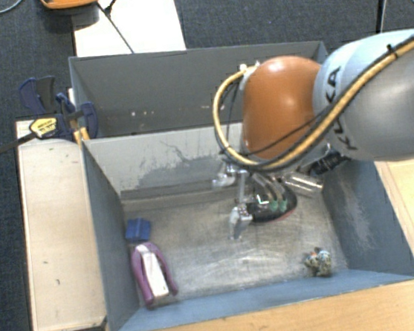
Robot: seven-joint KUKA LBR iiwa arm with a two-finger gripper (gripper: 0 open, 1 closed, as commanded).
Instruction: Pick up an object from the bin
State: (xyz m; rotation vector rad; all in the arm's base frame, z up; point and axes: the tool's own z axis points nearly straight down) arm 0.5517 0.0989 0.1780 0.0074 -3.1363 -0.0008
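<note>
- Currently the arm [385, 94] comes into the bin [109, 210] from the right, with its wrist low over the middle of the floor.
- The orange cover [278, 103] sits on the wrist. A yellow-and-black cable [221, 118] loops round the cover's left side and runs back along the arm.
- The claw [244, 220] hangs below the cover, pointing down at the bin floor, roughly mid-bin and a little toward the back wall. I can't tell whether it touches the floor.
- Claw state: cannot tell whether it is open or closed, because the metal parts overlap from this angle.
- The nearest thing is a dark flat round thing [279, 206] with a green patch on it, just right of the claw. It lies on the floor, partly hidden under the wrist hardware. I can't tell whether it touches the claw.
- A blue block [137, 228] lies on the left side, near the left wall and well apart from the claw.
- A purple-and-white tube [151, 274] lies just in front of the blue block in the front-left corner, lengthwise along the left wall.
- A small speckled ball [318, 261] sits front right, near the front wall and well apart from the claw and the other things.
</note>
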